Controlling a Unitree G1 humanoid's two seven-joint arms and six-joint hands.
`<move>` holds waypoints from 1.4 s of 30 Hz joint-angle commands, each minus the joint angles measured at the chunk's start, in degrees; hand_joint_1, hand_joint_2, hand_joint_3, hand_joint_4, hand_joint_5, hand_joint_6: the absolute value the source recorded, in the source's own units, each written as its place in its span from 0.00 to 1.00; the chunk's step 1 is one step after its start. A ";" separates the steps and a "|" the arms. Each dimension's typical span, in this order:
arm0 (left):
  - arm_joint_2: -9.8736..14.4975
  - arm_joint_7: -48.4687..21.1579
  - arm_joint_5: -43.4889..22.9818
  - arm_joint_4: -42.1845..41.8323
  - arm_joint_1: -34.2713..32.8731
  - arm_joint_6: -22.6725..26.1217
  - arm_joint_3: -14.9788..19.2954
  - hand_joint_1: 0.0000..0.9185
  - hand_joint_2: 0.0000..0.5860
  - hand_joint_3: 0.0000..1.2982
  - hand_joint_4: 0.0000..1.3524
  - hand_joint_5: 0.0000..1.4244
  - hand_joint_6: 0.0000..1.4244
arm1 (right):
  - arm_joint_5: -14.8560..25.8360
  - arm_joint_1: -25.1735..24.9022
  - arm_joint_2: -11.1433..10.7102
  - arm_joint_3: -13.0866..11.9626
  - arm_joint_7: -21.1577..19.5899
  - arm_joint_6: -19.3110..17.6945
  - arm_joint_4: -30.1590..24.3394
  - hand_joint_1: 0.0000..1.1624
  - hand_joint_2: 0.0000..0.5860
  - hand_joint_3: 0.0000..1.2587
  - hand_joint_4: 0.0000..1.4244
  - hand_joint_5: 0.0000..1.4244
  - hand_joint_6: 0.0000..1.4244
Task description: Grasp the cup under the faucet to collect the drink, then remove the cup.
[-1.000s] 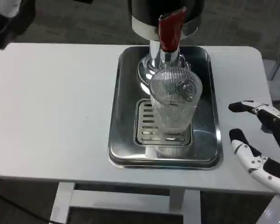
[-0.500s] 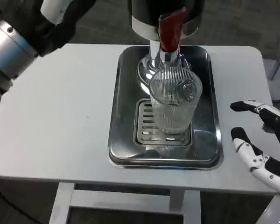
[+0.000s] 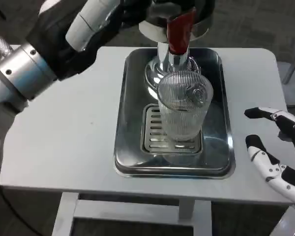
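Note:
A clear ribbed cup [image 3: 183, 105] stands upright on the drain grate [image 3: 155, 132] of a steel tray [image 3: 132, 147], right under the chrome faucet [image 3: 171, 61] with its red lever [image 3: 178, 30]. My left hand [image 3: 101, 19] is raised at the top left, its dark fingers close beside the dispenser body [image 3: 157, 19] and left of the lever; blur hides how the fingers lie. My right hand [image 3: 273, 147] hovers right of the tray near the table's right edge, fingers spread and empty, apart from the cup.
The white table [image 3: 64, 123] lies bare to the left of the tray. My silver left forearm [image 3: 19, 73] crosses above its back left corner. The table's front edge runs just below the tray.
My left arm has swung in from the upper left toward the dispenser, and the hand now sits beside its top. The right hand and the cup have hardly moved.

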 commanded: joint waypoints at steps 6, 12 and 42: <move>-0.07 -1.02 0.72 0.10 2.38 0.83 -0.59 0.00 0.03 0.15 0.09 0.15 0.17 | 1.70 0.84 -0.80 -1.06 -0.37 -0.72 -0.76 0.39 0.84 0.23 0.13 0.07 0.16; 0.40 -1.83 2.62 0.68 2.39 0.22 -2.02 0.00 0.03 0.14 0.09 0.15 0.17 | 2.37 1.31 -1.02 -1.51 -0.36 -0.62 -1.01 0.39 0.84 0.23 0.13 0.07 0.16; 2.31 -5.67 12.49 2.34 2.73 -7.94 -7.49 0.00 0.04 0.14 0.09 0.14 0.18 | 4.11 2.38 -1.65 -2.25 -0.74 -0.45 -1.01 0.39 0.84 0.23 0.13 0.08 0.16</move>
